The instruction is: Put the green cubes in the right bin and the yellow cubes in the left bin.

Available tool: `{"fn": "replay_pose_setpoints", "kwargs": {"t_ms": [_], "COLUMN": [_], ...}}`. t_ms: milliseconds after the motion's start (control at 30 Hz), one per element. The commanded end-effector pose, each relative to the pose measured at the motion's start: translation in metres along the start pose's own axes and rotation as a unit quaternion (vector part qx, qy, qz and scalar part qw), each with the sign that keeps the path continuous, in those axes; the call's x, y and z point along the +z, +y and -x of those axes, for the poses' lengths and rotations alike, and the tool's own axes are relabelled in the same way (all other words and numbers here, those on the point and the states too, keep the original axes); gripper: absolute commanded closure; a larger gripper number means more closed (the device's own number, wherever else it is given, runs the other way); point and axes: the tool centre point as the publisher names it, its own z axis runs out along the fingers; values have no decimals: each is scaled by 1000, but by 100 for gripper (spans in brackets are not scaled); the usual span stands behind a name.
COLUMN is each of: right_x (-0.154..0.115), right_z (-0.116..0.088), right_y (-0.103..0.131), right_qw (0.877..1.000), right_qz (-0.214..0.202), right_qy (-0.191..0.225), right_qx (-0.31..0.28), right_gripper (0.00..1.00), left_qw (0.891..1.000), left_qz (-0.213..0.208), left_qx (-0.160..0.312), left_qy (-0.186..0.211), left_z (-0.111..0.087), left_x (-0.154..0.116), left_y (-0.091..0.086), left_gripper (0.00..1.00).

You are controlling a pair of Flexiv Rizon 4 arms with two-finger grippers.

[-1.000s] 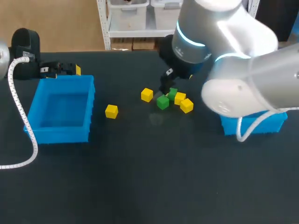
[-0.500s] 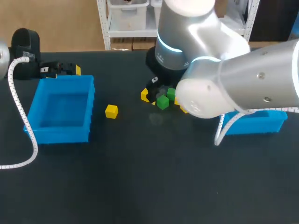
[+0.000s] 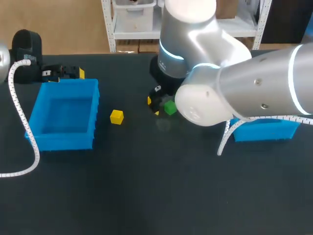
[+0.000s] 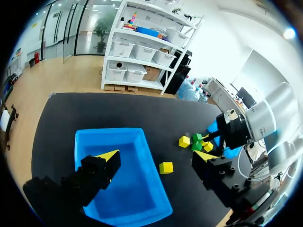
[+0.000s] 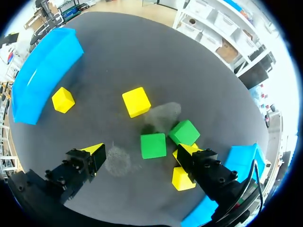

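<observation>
Left bin (image 3: 63, 139) is sitting on the worktop (image 3: 146, 196), showing no cube inside. Left gripper (image 4: 156, 155) is hanging over that bin, fingers released and holding nothing.

One yellow cube (image 3: 116, 116) is lying alone between the left bin and the cluster. Another yellow cube (image 5: 137, 101) is lying at the cluster's far-left edge.

Right gripper (image 5: 142, 150) is hovering over the cluster, fingers spread and gripping nothing. The near green cube (image 5: 153, 145) is sitting between them, untouched. The second green cube (image 5: 184, 132) is sitting just beside it, corners close or touching. A third yellow cube (image 5: 182, 178) is lying by the right finger. More yellow may be hiding behind that finger; cannot tell.

Right bin (image 3: 266, 131) is mostly hiding behind the right arm, so its contents are unclear.

Step, judging: lining up the pick of the first green cube. Next move is calling for dropping down, clenching on that cube alone without snagging its green neighbour, then carrying it to the right bin.

Count: two bins, two green cubes, three yellow cubes for sure.
</observation>
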Motion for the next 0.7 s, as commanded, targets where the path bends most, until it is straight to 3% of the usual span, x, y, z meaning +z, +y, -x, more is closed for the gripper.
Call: {"fn": "replay_pose_setpoints", "kwargs": {"t_ms": [33,600,633,667,700], "right_x": [7,32,33,35,36], "right_z": [5,10,9,8,8], "right_y": [-1,-4,-5,-5,-5], "right_qw": [1000,1000,1000,1000,1000], "right_qz": [4,0,-1,-5,-7], "right_qy": [5,22,24,27,27], "right_qx": [3,-1,-1,-2,-2], "right_gripper": [0,2,27,58,68], "left_qw": [1000,1000,1000,1000,1000], "left_qz": [-6,-6,-6,-6,-6], "left_qx": [1,1,1,1,1], "left_qy": [-3,-3,-3,-3,-3], "left_z": [-1,-1,-1,-1,-1], "left_x": [0,0,0,0,0], "left_y": [2,2,2,2,2], "left_gripper": [0,0,0,0,0]}}
